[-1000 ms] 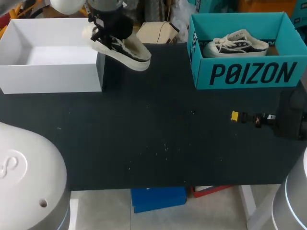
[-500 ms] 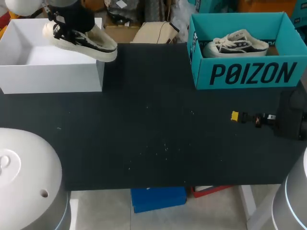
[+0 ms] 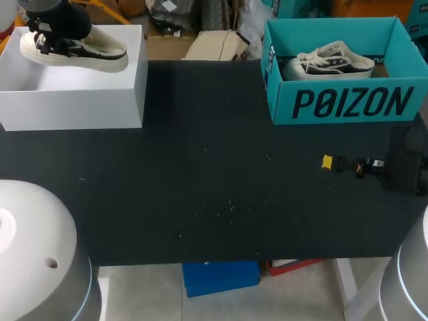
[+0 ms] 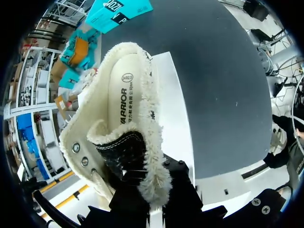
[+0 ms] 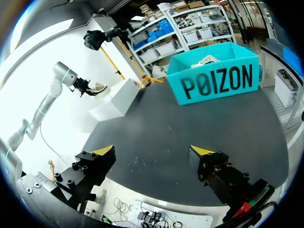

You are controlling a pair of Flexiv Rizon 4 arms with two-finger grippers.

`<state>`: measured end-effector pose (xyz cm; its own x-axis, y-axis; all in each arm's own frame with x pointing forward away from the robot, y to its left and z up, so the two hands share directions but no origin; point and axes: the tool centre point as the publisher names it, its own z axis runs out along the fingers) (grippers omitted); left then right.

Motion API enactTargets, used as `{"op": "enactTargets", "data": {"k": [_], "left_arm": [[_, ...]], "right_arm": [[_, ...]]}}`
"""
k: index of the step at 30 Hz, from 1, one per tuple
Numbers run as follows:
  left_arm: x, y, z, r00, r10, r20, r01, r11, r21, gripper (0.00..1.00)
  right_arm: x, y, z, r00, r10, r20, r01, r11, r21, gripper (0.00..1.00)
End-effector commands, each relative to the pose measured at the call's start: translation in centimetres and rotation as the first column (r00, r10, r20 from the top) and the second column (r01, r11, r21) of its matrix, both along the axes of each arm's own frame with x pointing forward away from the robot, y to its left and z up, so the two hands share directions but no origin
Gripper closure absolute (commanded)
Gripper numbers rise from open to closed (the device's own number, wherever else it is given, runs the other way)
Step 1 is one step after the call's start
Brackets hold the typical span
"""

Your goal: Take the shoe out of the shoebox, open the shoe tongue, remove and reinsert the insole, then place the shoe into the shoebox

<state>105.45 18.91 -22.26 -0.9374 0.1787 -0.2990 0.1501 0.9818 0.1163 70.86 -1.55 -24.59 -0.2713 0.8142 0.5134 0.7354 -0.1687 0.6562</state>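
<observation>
Looked down on black table (image 3: 214,194). Found white shoebox (image 3: 73,107) at far left corner, fleece-lined shoe (image 3: 93,50) over its opening, clamped at the collar by left gripper (image 4: 154,192). Saw teal box (image 3: 348,103) holding second shoe (image 3: 331,60) at far right corner. Found right gripper (image 5: 153,153) spread wide, empty, by right edge.

Dark table (image 3: 214,200) on my feed, white shoebox (image 3: 73,100) standing on it right under my left gripper (image 3: 57,30), teal shoebox (image 5: 216,78) well ahead of my right gripper (image 5: 152,156), small yellow-ended connector (image 3: 327,162) lying apart from both boxes.
</observation>
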Motion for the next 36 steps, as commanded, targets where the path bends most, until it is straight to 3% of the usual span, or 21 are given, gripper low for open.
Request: {"op": "enactTargets", "data": {"k": [1,7,25,36], "left_arm": [[2.3,1.4,-1.6,1.000,0.010,-0.021,-0.010,1.000,-0.020,1.00],[3.4,1.7,-4.3,0.998,0.033,-0.054,-0.034,0.999,-0.024,1.00],[3.3,1.6,-11.5,0.988,0.072,-0.135,-0.075,0.997,-0.020,1.00],[3.0,1.3,-13.7,0.981,0.085,-0.175,-0.088,0.996,-0.008,1.00]], "right_arm": [[-0.1,-0.1,0.0,1.000,0.001,0.001,-0.001,1.000,0.002,0.00],[-0.1,-0.1,0.0,1.000,0.001,0.001,-0.001,1.000,0.002,0.00],[-0.1,-0.1,0.0,1.000,0.001,0.001,-0.001,1.000,0.002,0.00],[-0.1,-0.1,0.0,1.000,0.001,0.001,-0.001,1.000,0.002,0.00]]}}
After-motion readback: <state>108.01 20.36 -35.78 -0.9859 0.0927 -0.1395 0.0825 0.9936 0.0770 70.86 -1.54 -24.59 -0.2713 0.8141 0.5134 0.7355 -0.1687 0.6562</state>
